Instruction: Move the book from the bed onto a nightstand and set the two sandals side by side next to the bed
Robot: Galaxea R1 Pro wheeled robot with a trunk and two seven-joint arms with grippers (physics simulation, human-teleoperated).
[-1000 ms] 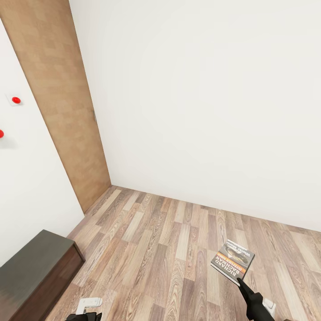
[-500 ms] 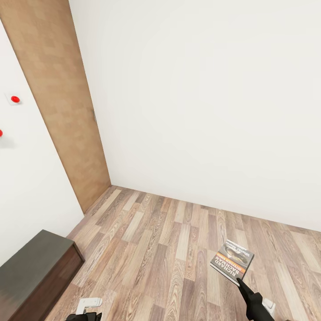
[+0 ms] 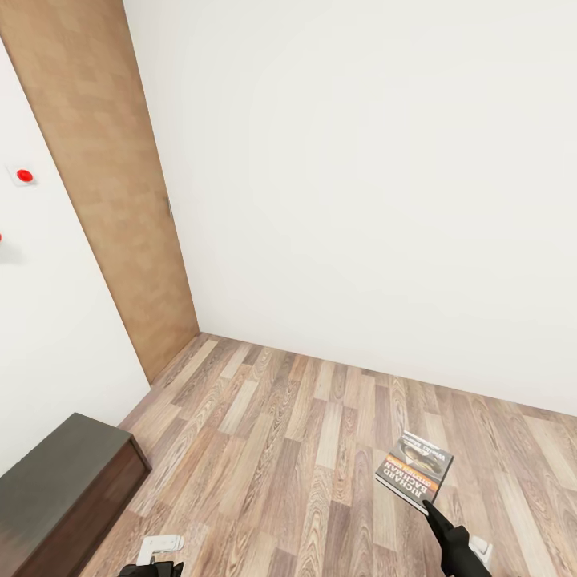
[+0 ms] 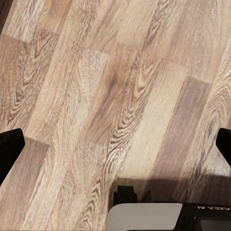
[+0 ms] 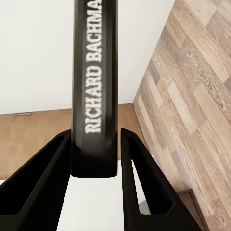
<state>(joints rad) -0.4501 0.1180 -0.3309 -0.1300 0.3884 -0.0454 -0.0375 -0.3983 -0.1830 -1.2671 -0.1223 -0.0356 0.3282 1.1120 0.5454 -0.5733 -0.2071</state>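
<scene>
The book [image 5: 94,86] was pinched spine-first between the two black fingers [image 5: 144,187] of the right gripper [image 5: 95,163], the white lettering "RICHARD BACHMAN" running along the spine. In the head view the book [image 3: 415,470] was held flat above the wood-plank floor [image 3: 288,449], cover up, with the right gripper [image 3: 429,506] clamped on its near edge. The left gripper [image 4: 115,144] was spread wide, its black fingertips [image 4: 9,149] seen at opposite edges of the left wrist view, with bare planks between them. At the head view's lower left, a dark brown cabinet [image 3: 60,489] was set against the white wall [image 3: 361,184]. A tall wooden door panel [image 3: 112,184] was seen in the corner, and a small red button on a white plate [image 3: 23,175] was fixed to the left-hand wall.
</scene>
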